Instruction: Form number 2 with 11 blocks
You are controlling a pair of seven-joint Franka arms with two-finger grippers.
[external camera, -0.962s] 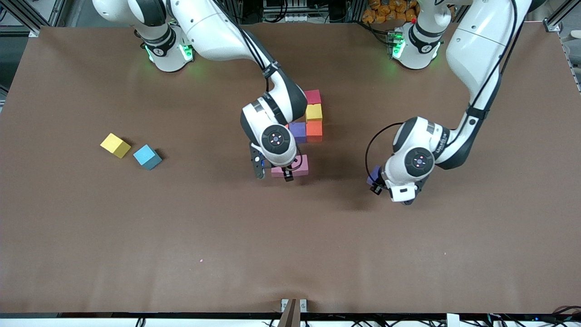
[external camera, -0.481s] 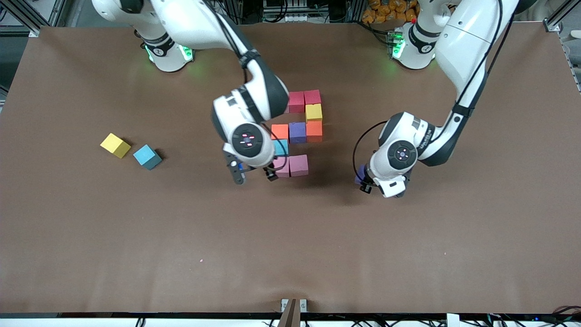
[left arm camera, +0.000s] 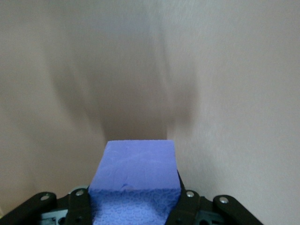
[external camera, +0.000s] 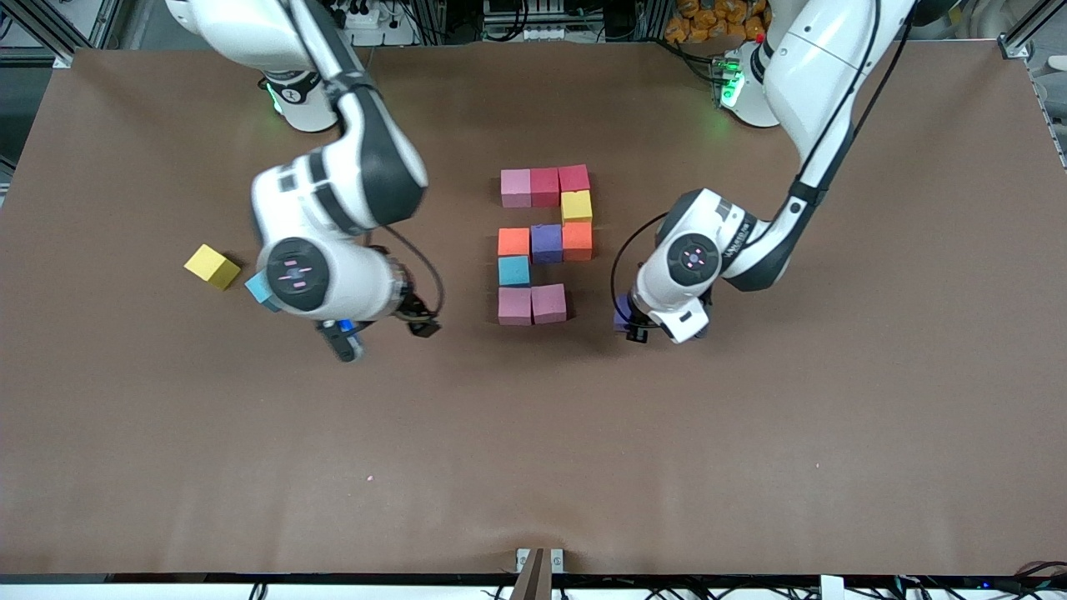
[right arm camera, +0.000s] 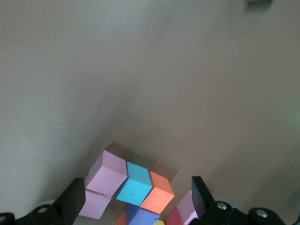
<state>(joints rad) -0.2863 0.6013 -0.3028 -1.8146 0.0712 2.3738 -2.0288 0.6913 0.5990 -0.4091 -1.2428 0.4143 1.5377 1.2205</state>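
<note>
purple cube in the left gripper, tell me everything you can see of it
The purple matte foam cube has a finely pebbled surface and crisp edges. It is clamped between the left gripper's black fingers, held level above bare brown table, touching nothing else. In the front view only a sliver shows under the wrist, beside the pink end of the block figure's bottom row.

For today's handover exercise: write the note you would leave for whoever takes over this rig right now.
Left hand: shut on a purple block, in the air over the table beside the digit's lowest row, toward the left arm's end.
Right hand: open, holding nothing, over bare table toward the right arm's end, near the loose blue block.
Done: ten blocks placed in the number 2: top row of three, yellow under it, middle row of three, light blue, then two pink.
Left: set the purple block next to the pink pair to finish the lowest row.
Loose yellow block and the blue one stay out.
</note>
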